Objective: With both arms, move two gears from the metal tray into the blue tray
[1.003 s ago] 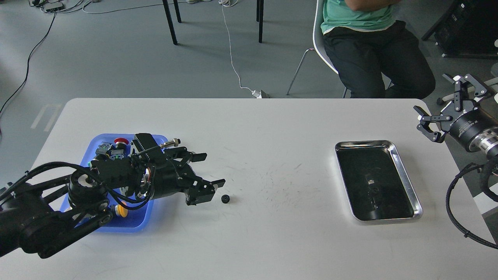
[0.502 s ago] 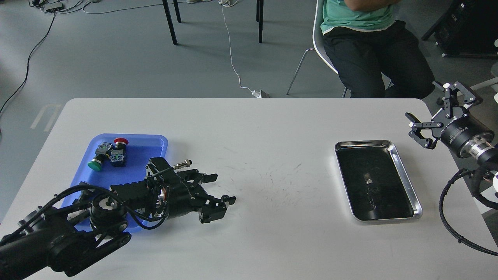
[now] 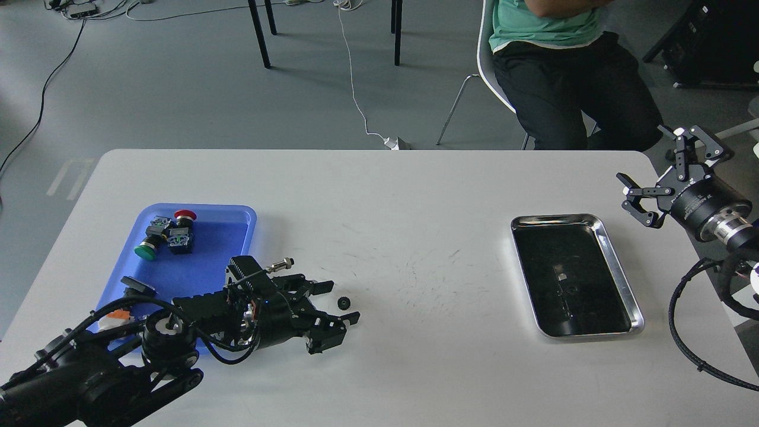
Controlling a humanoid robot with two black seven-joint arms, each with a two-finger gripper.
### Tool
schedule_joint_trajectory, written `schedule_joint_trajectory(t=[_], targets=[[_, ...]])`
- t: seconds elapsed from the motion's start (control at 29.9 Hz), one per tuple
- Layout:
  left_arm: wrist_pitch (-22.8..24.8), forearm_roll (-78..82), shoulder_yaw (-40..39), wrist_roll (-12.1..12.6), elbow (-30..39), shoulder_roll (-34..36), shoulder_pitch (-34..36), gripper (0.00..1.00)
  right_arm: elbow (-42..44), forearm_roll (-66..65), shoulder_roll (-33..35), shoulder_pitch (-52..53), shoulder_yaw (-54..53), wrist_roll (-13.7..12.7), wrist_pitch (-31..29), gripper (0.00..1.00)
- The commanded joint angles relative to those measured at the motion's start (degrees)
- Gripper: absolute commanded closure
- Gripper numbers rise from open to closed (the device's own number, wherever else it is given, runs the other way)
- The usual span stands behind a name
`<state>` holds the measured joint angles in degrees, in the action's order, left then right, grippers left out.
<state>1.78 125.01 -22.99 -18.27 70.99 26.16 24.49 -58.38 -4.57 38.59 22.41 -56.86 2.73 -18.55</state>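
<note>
One gear (image 3: 343,303), a tiny black toothed wheel, lies on the white table just right of the blue tray (image 3: 220,236). My left gripper (image 3: 339,303) lies low over the table, open, with its fingertips on either side of the gear and a gap to each. The metal tray (image 3: 617,261) stands at the right; its dark floor shows only reflections, and I see no second gear. My right gripper (image 3: 661,171) is open and empty, raised off the table's right edge, beyond the metal tray.
The blue tray holds push-button switches: a red-capped one (image 3: 184,214) and a green-capped one (image 3: 144,251) at the back, and others partly hidden by my left arm. A seated person (image 3: 569,71) is behind the table's far right edge.
My left gripper has come down, moved toward me and to the right, and its fingers now flank the gear. My right gripper shifted slightly left and down.
</note>
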Motion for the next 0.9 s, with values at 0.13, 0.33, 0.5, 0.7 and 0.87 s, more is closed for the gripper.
schedule_joint_trajectory(t=[0.13, 0.33, 0.5, 0.7, 0.87], targets=[[0.0, 0.0, 0.0, 0.1, -0.3, -0.4, -0.1, 0.36, -0.3, 0.0, 0.0, 0.1, -0.1, 0.0, 0.0, 0.03], [-0.2, 0.0, -0.1, 0.2, -2.0, -0.9, -0.1, 0.5, -0.2, 0.0, 0.0, 0.1, -0.1, 0.0, 0.0, 0.03], [-0.4, 0.0, 0.0, 0.2, -2.9, -1.2, -0.2, 0.68, -0.2, 0.0, 0.0, 0.1, -0.1, 0.0, 0.0, 0.03], [-0.4, 0.0, 0.0, 0.0, -3.1, -0.6, -0.2, 0.89, -0.2, -0.1, 0.0, 0.1, -0.1, 0.0, 0.0, 0.03], [-1.0, 0.0, -0.4, -0.4, -2.4, 0.5, -0.1, 0.91, -0.2, 0.0, 0.0, 0.1, -0.1, 0.0, 0.0, 0.03]])
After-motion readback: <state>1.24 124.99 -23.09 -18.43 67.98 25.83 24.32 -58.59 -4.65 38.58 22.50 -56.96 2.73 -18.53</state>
